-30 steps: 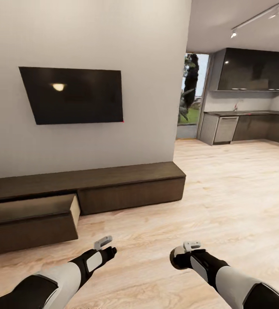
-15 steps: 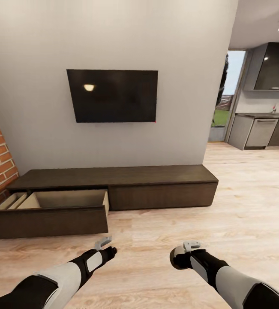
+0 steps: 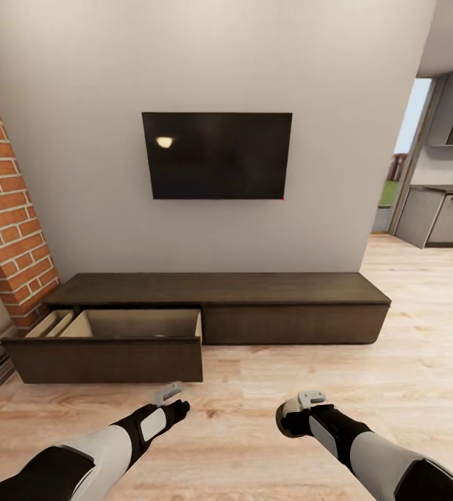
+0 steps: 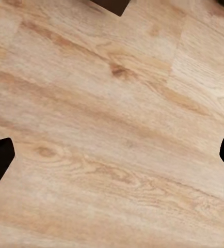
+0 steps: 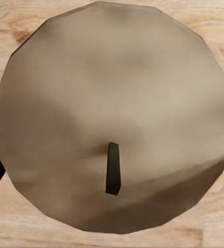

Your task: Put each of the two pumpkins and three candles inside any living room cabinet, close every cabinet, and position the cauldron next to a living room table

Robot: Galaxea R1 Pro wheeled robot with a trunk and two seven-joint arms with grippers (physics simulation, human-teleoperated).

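Camera panned left; candle [image 5: 112, 116] in right end effector [image 3: 290, 416]; no writing.

No text, label, brand, number or sign can be read in any view. The wall TV [image 3: 217, 156] screen is dark and blank, with a lamp's reflection on it, and no lettering is seen on the cabinet [image 3: 254, 306] fronts or on the brick fireplace [image 3: 7, 209].
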